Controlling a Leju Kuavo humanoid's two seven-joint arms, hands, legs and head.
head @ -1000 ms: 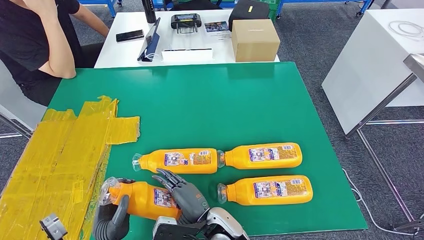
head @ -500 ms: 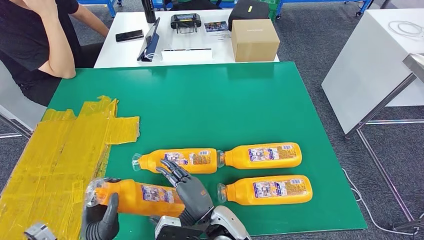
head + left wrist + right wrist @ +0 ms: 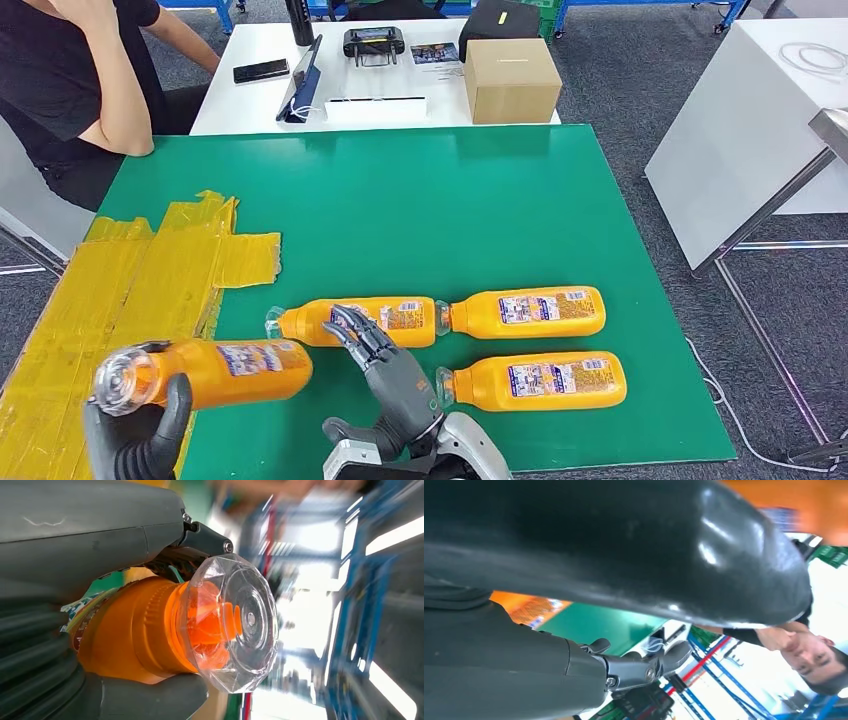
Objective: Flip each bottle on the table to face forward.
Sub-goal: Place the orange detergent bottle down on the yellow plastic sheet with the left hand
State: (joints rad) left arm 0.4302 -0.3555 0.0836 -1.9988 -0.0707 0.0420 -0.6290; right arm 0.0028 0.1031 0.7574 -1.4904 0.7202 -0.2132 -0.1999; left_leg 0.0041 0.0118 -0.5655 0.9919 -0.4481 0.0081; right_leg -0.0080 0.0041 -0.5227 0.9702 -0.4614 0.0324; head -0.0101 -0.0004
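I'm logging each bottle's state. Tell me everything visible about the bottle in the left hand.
The held bottle looks like orange plastic with a printed label and a clear faceted cap over an orange spout. It is lifted, lying roughly level, cap toward the camera. The left hand grips its neck end. The right hand is apart from it.

There are 4 orange bottles: 1 lifted (image 3: 215,370) above the green surface (image 3: 420,220) and 3 lying on it, at (image 3: 360,321), (image 3: 525,311) and (image 3: 535,380). On the white surface (image 3: 250,100) behind are 1 cardboard box (image 3: 510,78), 1 phone (image 3: 260,71) and 1 black bag (image 3: 498,20). 1 person (image 3: 70,80) sits nearby.
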